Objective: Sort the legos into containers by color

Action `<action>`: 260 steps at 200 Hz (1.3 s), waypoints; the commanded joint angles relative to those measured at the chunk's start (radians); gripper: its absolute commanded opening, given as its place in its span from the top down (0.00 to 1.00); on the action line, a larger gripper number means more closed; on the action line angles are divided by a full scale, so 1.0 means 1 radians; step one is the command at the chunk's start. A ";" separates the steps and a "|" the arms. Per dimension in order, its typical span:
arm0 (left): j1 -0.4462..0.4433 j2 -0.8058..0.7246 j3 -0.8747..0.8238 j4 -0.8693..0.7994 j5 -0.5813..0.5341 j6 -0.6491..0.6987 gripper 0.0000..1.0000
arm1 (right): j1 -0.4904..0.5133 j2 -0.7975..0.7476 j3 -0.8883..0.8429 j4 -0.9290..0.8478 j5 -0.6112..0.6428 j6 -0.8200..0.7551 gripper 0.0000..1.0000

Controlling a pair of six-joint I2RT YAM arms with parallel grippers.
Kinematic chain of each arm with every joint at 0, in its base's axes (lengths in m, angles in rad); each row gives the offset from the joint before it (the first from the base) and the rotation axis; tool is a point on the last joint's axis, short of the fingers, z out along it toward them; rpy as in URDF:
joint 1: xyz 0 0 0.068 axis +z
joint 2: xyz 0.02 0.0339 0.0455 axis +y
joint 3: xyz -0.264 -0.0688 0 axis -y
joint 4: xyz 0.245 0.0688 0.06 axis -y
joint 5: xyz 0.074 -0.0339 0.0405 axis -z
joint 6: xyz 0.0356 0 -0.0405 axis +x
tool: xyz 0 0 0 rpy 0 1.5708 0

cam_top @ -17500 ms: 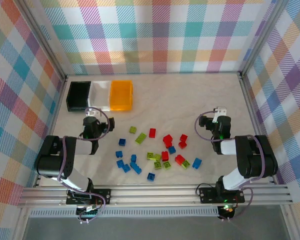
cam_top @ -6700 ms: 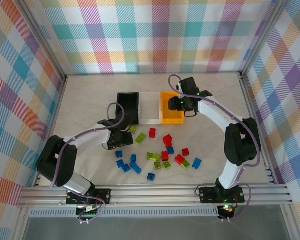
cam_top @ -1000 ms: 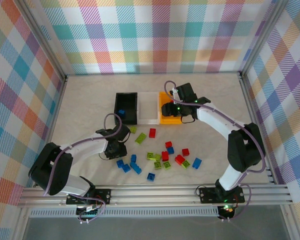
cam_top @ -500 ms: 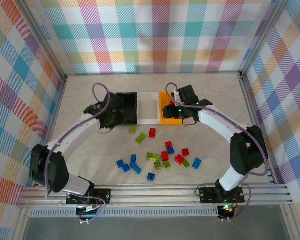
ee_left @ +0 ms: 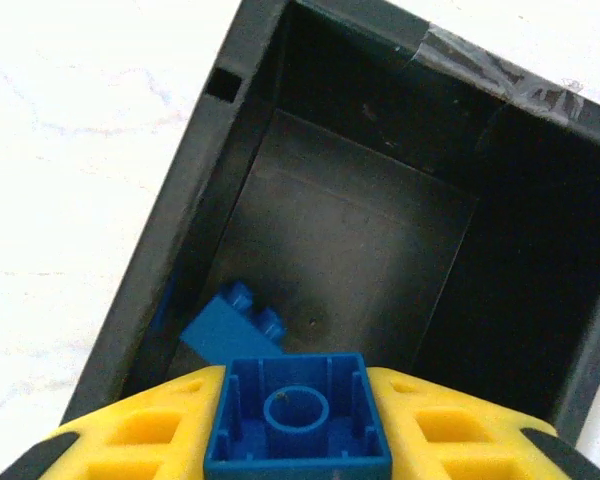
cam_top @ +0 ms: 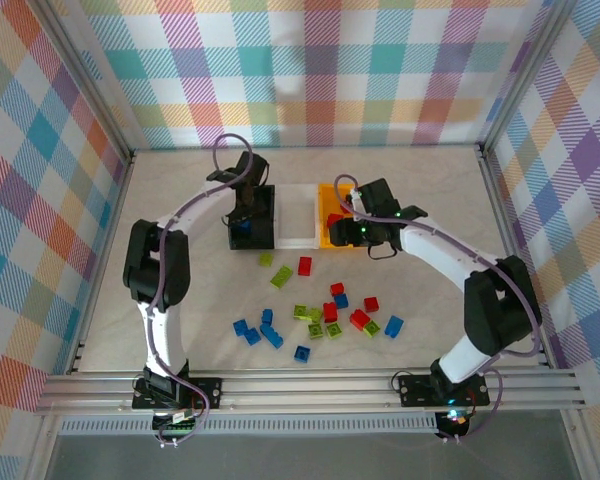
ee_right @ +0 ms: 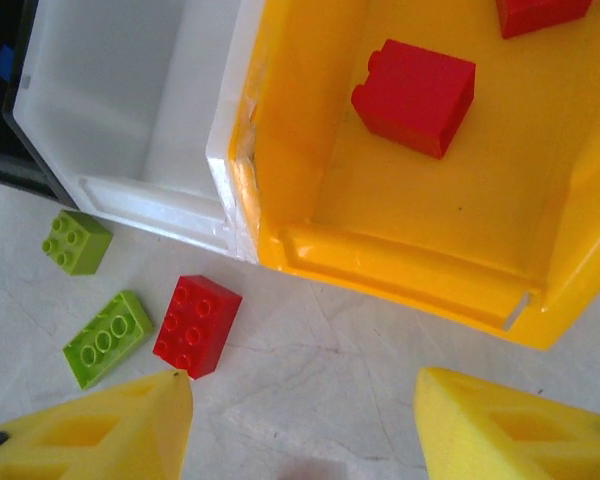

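Observation:
My left gripper (ee_left: 298, 432) is shut on a blue lego (ee_left: 298, 415), hollow underside toward the camera, held above the black container (ee_left: 180, 250). Another blue lego (ee_left: 230, 325) lies tilted in that bin's near-left corner. From above, the left gripper (cam_top: 245, 220) hangs over the black container (cam_top: 265, 200). My right gripper (ee_right: 300, 420) is open and empty over bare table, just in front of the orange container (ee_right: 410, 200), which holds two red legos (ee_right: 414, 96). The white container (ee_right: 110, 90) sits between the other two.
A red lego (ee_right: 197, 326) and two lime green ones (ee_right: 107, 337) lie on the table by the right gripper's left finger. More red, green and blue legos (cam_top: 330, 310) are scattered mid-table, with a blue group (cam_top: 252, 328) nearer the left arm's base.
My left arm has carried the blue lego from the loose blue pile up and over the black container. The right gripper has moved left to the orange container's front edge.

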 commanded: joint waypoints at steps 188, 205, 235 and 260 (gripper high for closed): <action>-0.122 -0.809 -0.663 0.058 0.065 -0.051 0.00 | 0.245 0.123 -0.150 -0.062 0.112 0.085 0.44; -0.123 -0.827 -0.682 0.051 0.053 -0.048 0.00 | 0.246 0.130 -0.154 -0.055 0.113 0.088 0.48; -0.122 -0.832 -0.687 0.038 0.041 -0.042 0.00 | 0.246 0.130 -0.146 -0.056 0.114 0.084 0.57; -0.121 -0.832 -0.685 0.037 0.040 -0.040 0.00 | 0.246 0.098 -0.128 -0.067 0.128 0.078 0.65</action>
